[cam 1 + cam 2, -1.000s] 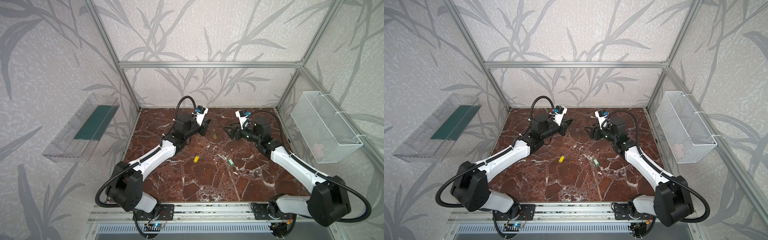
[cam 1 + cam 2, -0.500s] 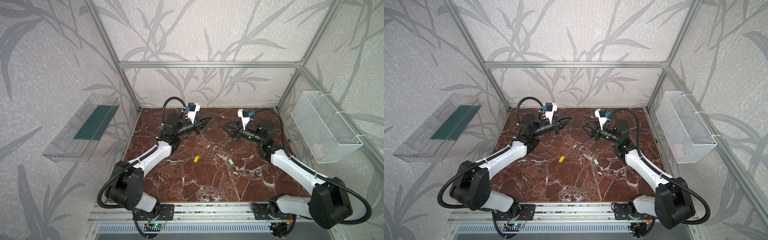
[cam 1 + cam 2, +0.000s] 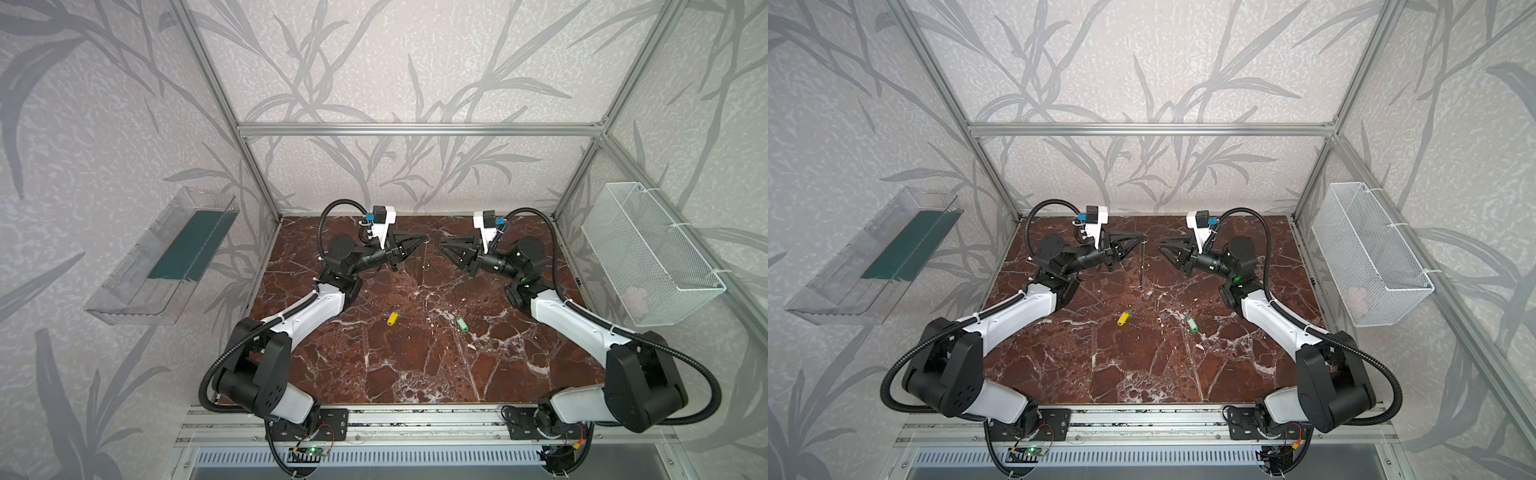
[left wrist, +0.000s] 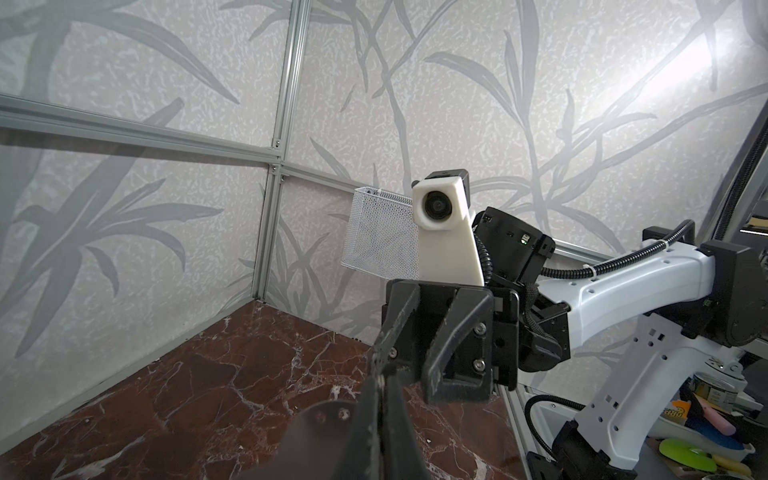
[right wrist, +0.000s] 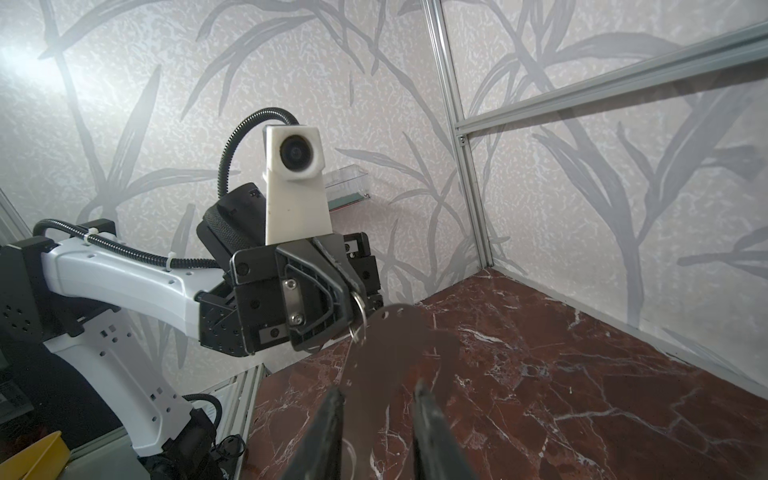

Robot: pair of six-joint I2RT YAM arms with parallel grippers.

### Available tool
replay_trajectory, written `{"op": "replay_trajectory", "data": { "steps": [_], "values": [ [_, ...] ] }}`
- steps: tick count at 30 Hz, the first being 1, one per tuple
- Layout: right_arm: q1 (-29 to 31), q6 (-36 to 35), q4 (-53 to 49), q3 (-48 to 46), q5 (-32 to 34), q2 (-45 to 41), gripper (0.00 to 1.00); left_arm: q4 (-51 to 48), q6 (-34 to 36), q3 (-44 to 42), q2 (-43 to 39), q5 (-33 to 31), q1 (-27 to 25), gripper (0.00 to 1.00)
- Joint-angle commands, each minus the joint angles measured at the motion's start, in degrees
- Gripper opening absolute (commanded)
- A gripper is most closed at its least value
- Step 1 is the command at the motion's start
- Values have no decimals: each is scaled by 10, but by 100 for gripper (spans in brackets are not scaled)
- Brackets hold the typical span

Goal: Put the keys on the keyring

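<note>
My left gripper (image 3: pixel 424 237) is shut on the small metal ring (image 5: pixel 357 307) of the keyring, raised above the back of the table. The keyring's flat plate (image 5: pixel 395 353) hangs below it and shows edge-on as a thin line (image 3: pixel 1142 262) in a top view. In the left wrist view the plate (image 4: pixel 328 419) sits beside the closed fingertips. My right gripper (image 3: pixel 444 245) faces it from a short distance, open and empty. The keys lie on the marble: the yellow one (image 3: pixel 392 318) left of the green one (image 3: pixel 461 324).
A white wire basket (image 3: pixel 648 257) hangs on the right wall and a clear plastic shelf (image 3: pixel 166 257) on the left wall. Aluminium frame posts stand at the back corners. The marble table top (image 3: pixel 415 374) stretches in front of the keys.
Both grippers have risen and drawn closer together, tip to tip, the left carrying the keyring. The right jaws have narrowed. The keys have not moved.
</note>
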Motion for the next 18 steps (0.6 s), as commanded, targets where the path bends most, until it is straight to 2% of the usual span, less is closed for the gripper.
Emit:
{"op": "replay_trajectory", "data": {
  "steps": [1,18],
  "values": [
    [16,-15,13,28,-7,-2,30,63,-29,-7,4,20,-4,0],
    [40,-52,-45,57,21,6,32,114,-46,-31,-13,22,-4,0]
  ]
}}
